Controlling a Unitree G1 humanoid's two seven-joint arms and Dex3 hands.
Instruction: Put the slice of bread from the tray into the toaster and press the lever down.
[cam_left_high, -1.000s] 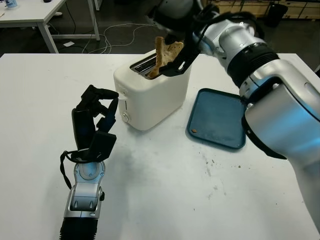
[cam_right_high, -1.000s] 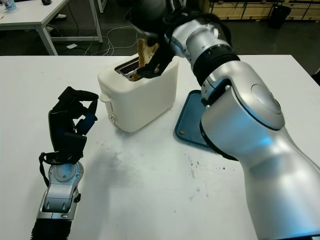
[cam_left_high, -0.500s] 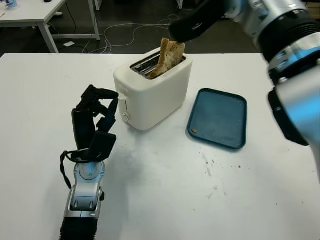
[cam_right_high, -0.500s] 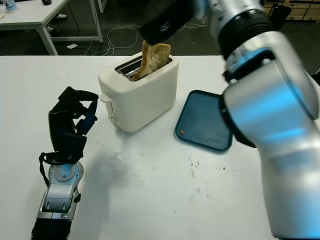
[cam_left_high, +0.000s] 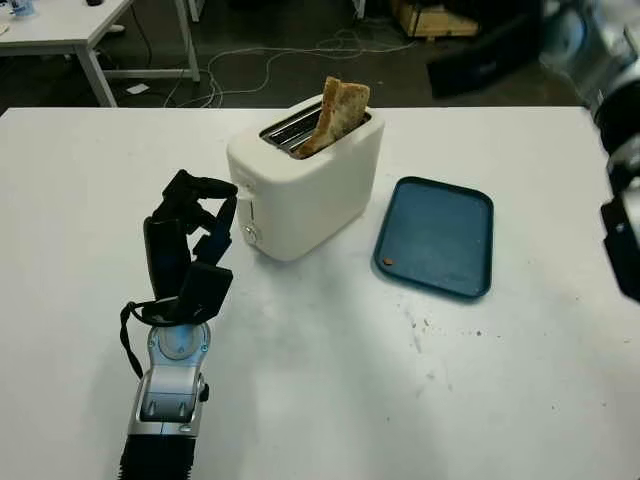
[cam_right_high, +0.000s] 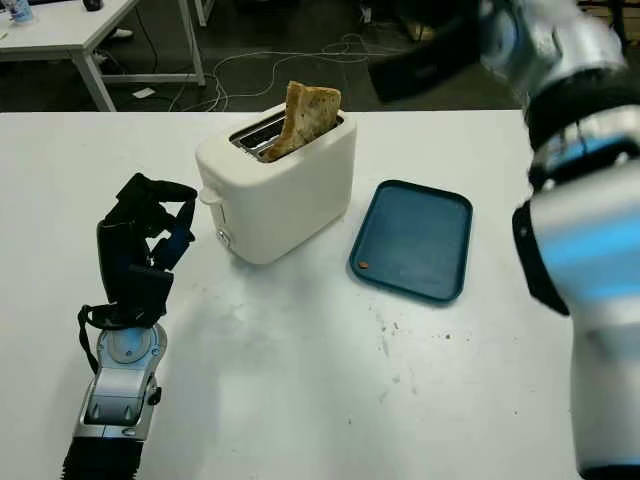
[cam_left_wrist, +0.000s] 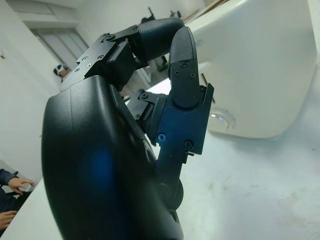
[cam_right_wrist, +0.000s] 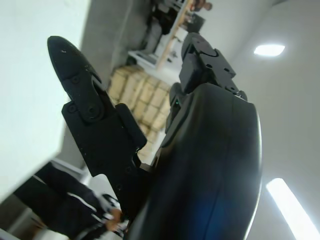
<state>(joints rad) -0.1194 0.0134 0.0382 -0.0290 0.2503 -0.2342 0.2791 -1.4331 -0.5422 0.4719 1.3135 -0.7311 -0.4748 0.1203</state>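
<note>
A browned slice of bread (cam_left_high: 337, 112) stands tilted in a slot of the white toaster (cam_left_high: 310, 185), its upper half sticking out. The toaster's side lever (cam_right_high: 207, 197) sits high, above a round knob (cam_left_high: 250, 233). The blue tray (cam_left_high: 438, 236) to the right of the toaster holds a small crumb. My right hand (cam_left_high: 485, 62) is open and blurred, high above the table's far edge, right of the toaster and apart from the bread. My left hand (cam_left_high: 203, 218) hovers above the table left of the toaster with its fingers (cam_left_wrist: 184, 75) curled on nothing, close to the toaster's side (cam_left_wrist: 260, 65).
Crumbs (cam_left_high: 415, 330) dot the white table (cam_left_high: 330, 390) in front of the tray. Beyond the table's far edge lie a dark floor with cables (cam_left_high: 250, 70) and another white table (cam_left_high: 60, 25). My right forearm (cam_right_high: 590, 240) fills the right side.
My right hand let go of the bread, which stays in the slot, and swung away to the right. The left hand has not moved.
</note>
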